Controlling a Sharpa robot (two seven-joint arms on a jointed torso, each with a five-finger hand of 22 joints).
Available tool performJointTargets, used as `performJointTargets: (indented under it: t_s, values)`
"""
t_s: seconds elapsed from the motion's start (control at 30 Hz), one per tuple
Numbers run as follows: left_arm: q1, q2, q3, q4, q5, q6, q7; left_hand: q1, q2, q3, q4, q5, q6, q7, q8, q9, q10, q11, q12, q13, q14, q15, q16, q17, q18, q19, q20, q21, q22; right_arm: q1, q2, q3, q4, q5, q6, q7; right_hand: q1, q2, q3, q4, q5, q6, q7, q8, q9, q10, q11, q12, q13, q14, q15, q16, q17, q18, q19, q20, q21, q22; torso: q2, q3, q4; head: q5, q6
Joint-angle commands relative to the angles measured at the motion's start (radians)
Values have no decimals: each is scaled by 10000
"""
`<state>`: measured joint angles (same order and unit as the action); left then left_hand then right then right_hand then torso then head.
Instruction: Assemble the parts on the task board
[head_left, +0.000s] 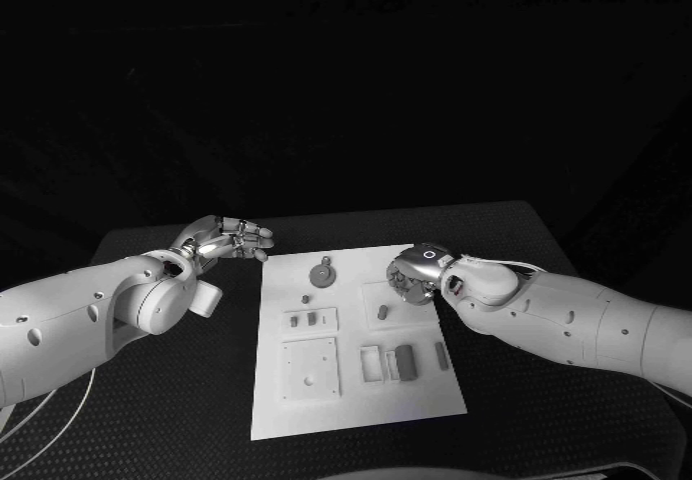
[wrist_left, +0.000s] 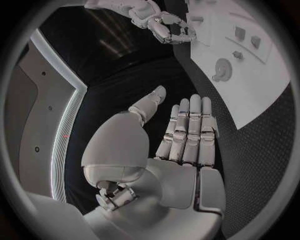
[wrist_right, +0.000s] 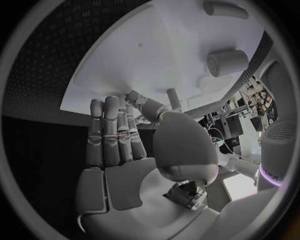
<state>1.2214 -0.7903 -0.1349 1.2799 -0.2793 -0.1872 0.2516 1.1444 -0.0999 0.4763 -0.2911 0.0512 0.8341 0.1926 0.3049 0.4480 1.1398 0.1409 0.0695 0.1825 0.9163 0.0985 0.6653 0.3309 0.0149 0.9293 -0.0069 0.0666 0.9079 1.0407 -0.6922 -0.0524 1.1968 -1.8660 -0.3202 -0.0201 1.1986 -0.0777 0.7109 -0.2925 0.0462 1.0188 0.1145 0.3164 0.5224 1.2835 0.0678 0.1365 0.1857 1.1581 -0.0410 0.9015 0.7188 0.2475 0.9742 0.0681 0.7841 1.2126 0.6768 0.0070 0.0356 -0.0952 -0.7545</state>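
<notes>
The white task board (head_left: 361, 405) lies in the middle of the table. On it are small grey parts: a round one with a tab (head_left: 323, 273), a square plate (head_left: 309, 368), and several small blocks (head_left: 405, 360). My right hand (head_left: 418, 272) is down at the board's far right part, fingers bent, most likely with something held in them. In the right wrist view its fingers (wrist_right: 112, 135) reach towards the board (wrist_right: 156, 50), where a grey cylinder (wrist_right: 226, 61) stands. My left hand (head_left: 224, 240) hangs off the board's far left corner. Its fingers (wrist_left: 190, 130) are straight and hold nothing.
Black table (head_left: 159, 400) surrounds the board on all sides. The left wrist view shows the right hand (wrist_left: 165, 25) at the board (wrist_left: 256, 85) and the round part (wrist_left: 222, 67).
</notes>
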Motion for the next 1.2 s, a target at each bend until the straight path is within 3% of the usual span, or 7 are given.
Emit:
performJointTargets:
  t_s: [0.03, 0.27, 0.5, 0.87, 1.2]
  values:
    - [18, 4, 7, 25, 35, 106, 66, -81, 25, -65, 6, 36, -92, 10, -3, -16, -86, 9, 8, -13, 52, -5, -71, 16, 50, -36, 64, -5, -11, -48, -53, -33, -2, -171, 144, -208, -101, 1, 60, 1, 23, 99, 3, 60, 41, 72, 1, 35, -20, 80, 9, 41, 10, 143, 79, 6, 40, 15, 2, -1, -4, 7, -6]
    - [18, 7, 7, 10, 35, 109, 63, -77, 22, -67, 8, 36, -98, 12, -3, -16, -92, 11, 8, -16, 53, -4, -83, 30, 49, -37, 66, -4, -22, -44, -83, 6, 91, -104, -7, -211, -116, -12, 68, 3, 23, 116, -6, 74, 57, 98, -11, 39, -1, 110, -3, 48, 19, 143, 108, -10, 56, 23, 0, 5, 1, 15, 0]
    - [18, 9, 7, -9, 35, 127, 52, -76, 20, -69, 8, 36, -102, 14, -2, -16, -94, 12, 8, -17, 55, -4, -89, 39, 49, -37, 66, -4, -28, 14, -149, 137, 295, -33, -20, -216, -125, -15, 72, 4, 23, 123, -9, 81, 64, 110, -16, 40, 8, 123, -9, 50, 22, 143, 121, -17, 64, 26, -2, 3, -3, 14, 0]
    - [18, 21, 7, -30, 34, 141, 37, -69, 22, -69, 8, 37, -107, 15, -1, -17, -97, 13, 9, -19, 57, -4, -101, 55, 48, -37, 67, -3, -41, 139, -218, 239, 394, 97, 132, -239, -135, -19, 77, 5, 23, 128, -12, 87, 72, 119, -21, 40, 17, 134, -13, 50, 26, 143, 132, -24, 70, 29, 3, 5, 4, -3, 9]
    - [18, 14, 7, -34, 34, 164, 14, -67, 17, -73, 9, 36, -112, 18, 0, -17, -103, 16, 10, -23, 57, -2, -116, 72, 47, -38, 68, -3, -54, 333, -515, 330, 916, 293, 371, -298, -146, -20, 79, 7, 23, 130, -13, 89, 77, 122, -22, 38, 22, 139, -15, 50, 28, 143, 137, -27, 71, 30, 1, 3, -7, 27, -11]
